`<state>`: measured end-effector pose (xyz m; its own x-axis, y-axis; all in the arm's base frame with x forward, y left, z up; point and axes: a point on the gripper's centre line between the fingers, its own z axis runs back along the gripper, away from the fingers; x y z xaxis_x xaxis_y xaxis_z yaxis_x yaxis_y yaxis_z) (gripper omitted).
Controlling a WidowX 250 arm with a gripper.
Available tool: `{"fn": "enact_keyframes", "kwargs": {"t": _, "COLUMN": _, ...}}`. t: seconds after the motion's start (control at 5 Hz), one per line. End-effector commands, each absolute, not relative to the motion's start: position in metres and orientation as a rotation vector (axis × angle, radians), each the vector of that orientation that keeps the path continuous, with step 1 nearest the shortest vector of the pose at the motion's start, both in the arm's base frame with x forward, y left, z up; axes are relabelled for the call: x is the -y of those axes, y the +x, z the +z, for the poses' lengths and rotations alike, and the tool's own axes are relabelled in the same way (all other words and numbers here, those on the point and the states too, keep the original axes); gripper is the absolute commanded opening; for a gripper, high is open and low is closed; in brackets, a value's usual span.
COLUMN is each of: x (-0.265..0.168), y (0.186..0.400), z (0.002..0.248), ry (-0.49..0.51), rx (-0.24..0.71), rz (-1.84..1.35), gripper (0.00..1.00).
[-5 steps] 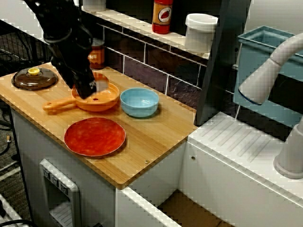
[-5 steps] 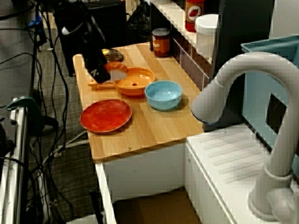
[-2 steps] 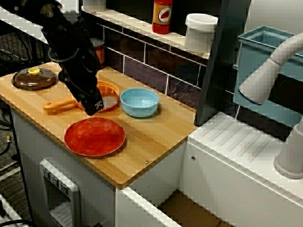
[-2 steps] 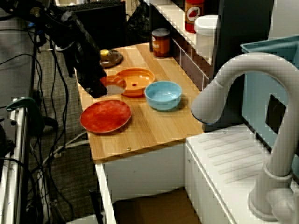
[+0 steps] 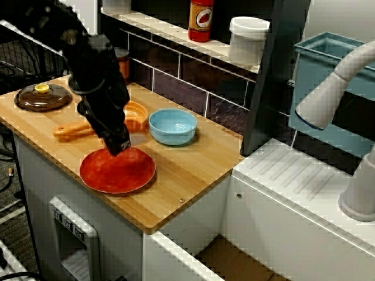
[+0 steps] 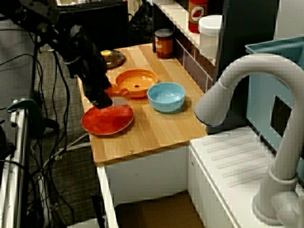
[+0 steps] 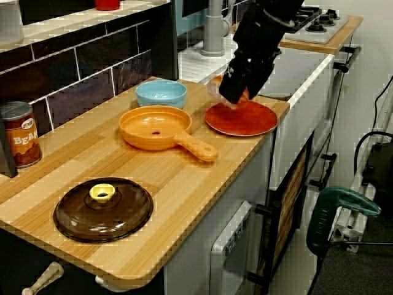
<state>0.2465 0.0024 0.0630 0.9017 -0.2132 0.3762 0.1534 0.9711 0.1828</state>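
Note:
My black gripper [image 5: 122, 144] hangs just above the back edge of the red plate [image 5: 117, 170], tilted downward. It looks shut on a small orange-and-white object [image 5: 136, 139] that juts from its tip; what the object is stays unclear. Seen from the sink side, the gripper [image 6: 105, 101] and orange-and-white object [image 6: 121, 101] sit between the red plate [image 6: 107, 119] and the orange pan [image 6: 137, 80]. Seen from the lid end, the gripper [image 7: 228, 95] hovers over the plate's [image 7: 241, 118] far rim. The arm hides part of the pan [image 5: 136, 114].
A blue bowl [image 5: 172, 126] stands right of the pan. A brown lid [image 5: 42, 96] lies at the counter's left end, and a bean can [image 7: 18, 134] stands by the tiled wall. A red bottle [image 5: 201, 20] and white tub [image 5: 248, 40] share the shelf. The grey faucet [image 5: 340, 82] rises at right.
The gripper has moved from above the orange pan toward the counter's front edge, carrying the orange-and-white object, and now hangs lower over the red plate's back edge.

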Motion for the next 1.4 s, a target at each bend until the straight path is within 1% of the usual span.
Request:
{"fn": "enact_keyframes", "kwargs": {"t": 0.0, "x": 0.019, "y": 0.242, "z": 0.036, "ry": 0.212, "rx": 0.378, "rz": -0.293, "gripper": 0.0}}
{"fn": "enact_keyframes", "kwargs": {"t": 0.2, "x": 0.014, "y": 0.248, "z": 0.032, "ry": 0.211, "rx": 0.364, "rz": -0.278, "gripper": 0.0}}
{"fn": "enact_keyframes", "kwargs": {"t": 0.4, "x": 0.011, "y": 0.252, "z": 0.039, "ry": 0.223, "rx": 0.345, "rz": -0.279, "gripper": 1.0}}
{"fn": "enact_keyframes", "kwargs": {"t": 0.8, "x": -0.007, "y": 0.254, "z": 0.056, "ry": 0.153, "rx": 0.335, "rz": -0.236, "gripper": 1.0}}
{"fn": "enact_keyframes", "kwargs": {"t": 1.0, "x": -0.024, "y": 0.255, "z": 0.073, "ry": 0.087, "rx": 0.349, "rz": -0.179, "gripper": 1.0}}
{"fn": "enact_keyframes", "kwargs": {"t": 1.2, "x": -0.041, "y": 0.25, "z": 0.09, "ry": 0.038, "rx": 0.389, "rz": -0.128, "gripper": 1.0}}
